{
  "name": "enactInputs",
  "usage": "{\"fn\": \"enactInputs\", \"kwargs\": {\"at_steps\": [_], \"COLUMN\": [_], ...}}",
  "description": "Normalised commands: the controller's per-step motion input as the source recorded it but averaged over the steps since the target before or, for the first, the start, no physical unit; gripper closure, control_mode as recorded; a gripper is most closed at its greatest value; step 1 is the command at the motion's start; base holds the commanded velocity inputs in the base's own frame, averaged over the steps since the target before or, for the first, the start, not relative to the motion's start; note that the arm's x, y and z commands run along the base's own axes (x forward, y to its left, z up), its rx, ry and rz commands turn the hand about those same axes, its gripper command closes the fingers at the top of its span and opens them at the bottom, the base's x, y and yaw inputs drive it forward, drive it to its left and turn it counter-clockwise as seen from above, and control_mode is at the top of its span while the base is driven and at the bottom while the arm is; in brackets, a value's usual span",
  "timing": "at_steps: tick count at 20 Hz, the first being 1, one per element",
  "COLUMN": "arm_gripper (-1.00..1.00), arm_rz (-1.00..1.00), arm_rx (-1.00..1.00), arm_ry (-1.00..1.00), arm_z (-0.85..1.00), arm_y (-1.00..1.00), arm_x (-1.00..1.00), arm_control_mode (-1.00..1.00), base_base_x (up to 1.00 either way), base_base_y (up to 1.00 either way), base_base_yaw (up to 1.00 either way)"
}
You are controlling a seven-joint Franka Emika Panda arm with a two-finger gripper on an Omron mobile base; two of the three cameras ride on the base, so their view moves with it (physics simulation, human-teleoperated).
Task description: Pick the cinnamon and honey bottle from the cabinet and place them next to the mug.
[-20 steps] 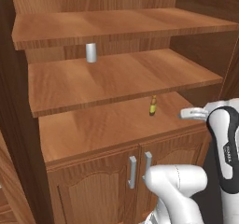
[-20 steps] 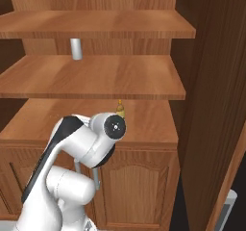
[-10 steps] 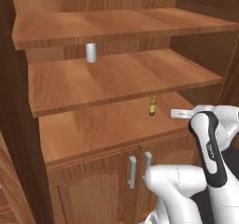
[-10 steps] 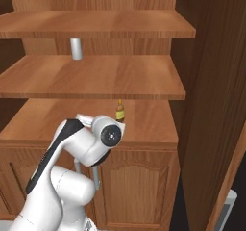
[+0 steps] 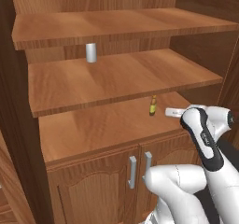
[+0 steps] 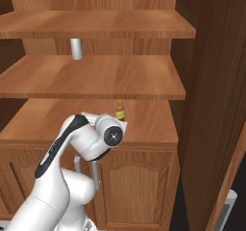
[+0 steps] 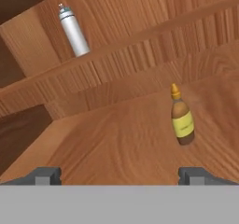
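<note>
While the honey bottle (image 7: 181, 120) stands upright on the cabinet (image 5: 93, 129) shelf, the jaws gape wide, empty.

The honey bottle (image 7: 181, 119) stands upright on the cabinet (image 7: 112, 139) shelf, beyond the wide-open end effector (image 7: 120, 175).

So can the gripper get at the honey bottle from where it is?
Probably yes: the honey bottle stands alone on the bare cabinet shelf, the open gripper faces it, nothing between.
</note>
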Motion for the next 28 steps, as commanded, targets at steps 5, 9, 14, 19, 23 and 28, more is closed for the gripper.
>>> {"fn": "enactInputs", "kwargs": {"at_steps": [5,9,14,19,23,28], "arm_gripper": [-1.0,-1.0,-1.0,-1.0,-1.0,-1.0], "arm_rz": [0.18,0.17,0.0,0.0,0.0,0.0], "arm_rx": [0.0,0.0,-0.02,-0.03,-0.01,0.0], "arm_ry": [-0.02,-0.02,-0.11,-0.2,-0.21,-0.16], "arm_z": [0.0,0.0,-0.01,-0.17,-0.24,-0.09], "arm_y": [-0.33,-0.23,0.0,0.0,0.0,0.0], "arm_x": [0.0,0.0,0.03,0.27,0.38,0.16], "arm_control_mode": [-1.0,-1.0,-1.0,-1.0,-1.0,-1.0], "base_base_x": [0.0,0.0,0.0,0.0,0.0,0.0], "base_base_y": [0.0,0.0,0.0,0.0,0.0,0.0], "base_base_yaw": [0.0,0.0,0.0,0.0,0.0,0.0]}}
